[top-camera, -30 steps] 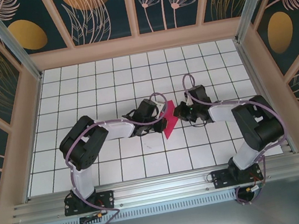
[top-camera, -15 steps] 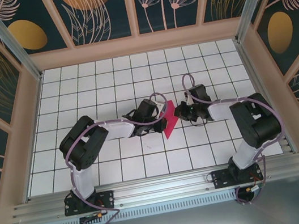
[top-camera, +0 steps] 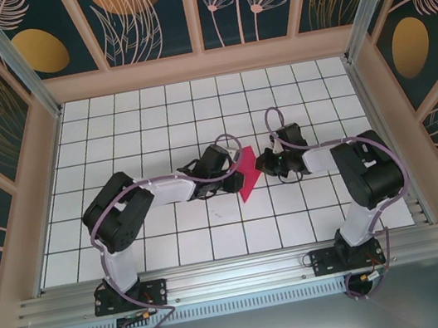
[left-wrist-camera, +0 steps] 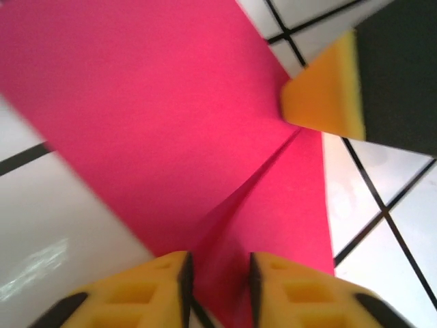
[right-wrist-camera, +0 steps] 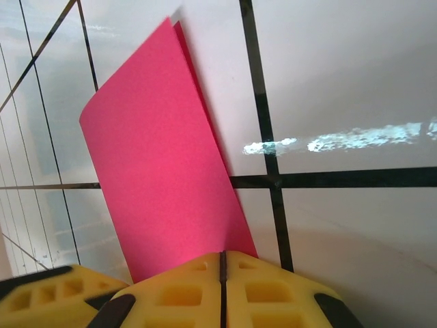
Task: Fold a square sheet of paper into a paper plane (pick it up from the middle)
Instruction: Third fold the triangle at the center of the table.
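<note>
- Top external: folded pink paper [top-camera: 248, 174] lies mid-way across the white grid table [top-camera: 153, 124], between the left gripper [top-camera: 235, 178] and the right gripper [top-camera: 261, 164].
- Left wrist: left gripper [left-wrist-camera: 217, 266] jaws are slightly apart, with the paper's [left-wrist-camera: 171, 123] raised crease between them.
- Right wrist: right gripper [right-wrist-camera: 222, 260] pads are together, clamped on the paper's [right-wrist-camera: 164, 171] near edge.

Left gripper [left-wrist-camera: 217, 268] slightly parted, right gripper [right-wrist-camera: 222, 260] pinched closed, the two close together

One creased pink paper sheet [top-camera: 247, 178] and two arms, left [top-camera: 165, 191] and right [top-camera: 354, 168].
</note>
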### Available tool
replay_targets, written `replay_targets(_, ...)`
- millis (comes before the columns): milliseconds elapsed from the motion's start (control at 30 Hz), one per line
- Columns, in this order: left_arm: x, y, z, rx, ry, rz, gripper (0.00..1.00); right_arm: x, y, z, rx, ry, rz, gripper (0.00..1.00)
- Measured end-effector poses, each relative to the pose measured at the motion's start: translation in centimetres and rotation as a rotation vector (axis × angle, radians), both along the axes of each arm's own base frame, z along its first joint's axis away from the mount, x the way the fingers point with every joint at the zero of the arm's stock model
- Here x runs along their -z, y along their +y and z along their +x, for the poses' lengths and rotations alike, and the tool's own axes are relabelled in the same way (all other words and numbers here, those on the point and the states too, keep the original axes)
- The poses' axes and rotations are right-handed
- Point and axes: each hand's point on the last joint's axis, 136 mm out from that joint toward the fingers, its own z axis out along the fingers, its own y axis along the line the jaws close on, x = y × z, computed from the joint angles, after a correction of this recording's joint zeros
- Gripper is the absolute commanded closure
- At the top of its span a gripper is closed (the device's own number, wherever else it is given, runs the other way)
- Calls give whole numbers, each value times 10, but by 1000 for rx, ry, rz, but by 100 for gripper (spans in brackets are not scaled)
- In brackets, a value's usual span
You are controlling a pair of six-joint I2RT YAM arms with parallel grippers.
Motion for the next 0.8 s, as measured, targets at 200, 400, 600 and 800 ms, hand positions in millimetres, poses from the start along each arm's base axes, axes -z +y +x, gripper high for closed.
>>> replay_targets(200, -38, 13, 15, -103, -60, 7, 72, -1, 1, 0, -9, -5, -1, 91)
replay_targets(400, -65, -5, 12, -57, -42, -95, 88, -2, 1, 1, -15, 2, -11, 90)
replay_targets(600, -64, -26, -3, 27, 38, -192, 94, -4, 1, 3, -20, 1, -17, 90)
replay_targets(800, -23, -24, -5, 5, 109, -135, 98, -5, 1, 2, -20, 7, -19, 86)
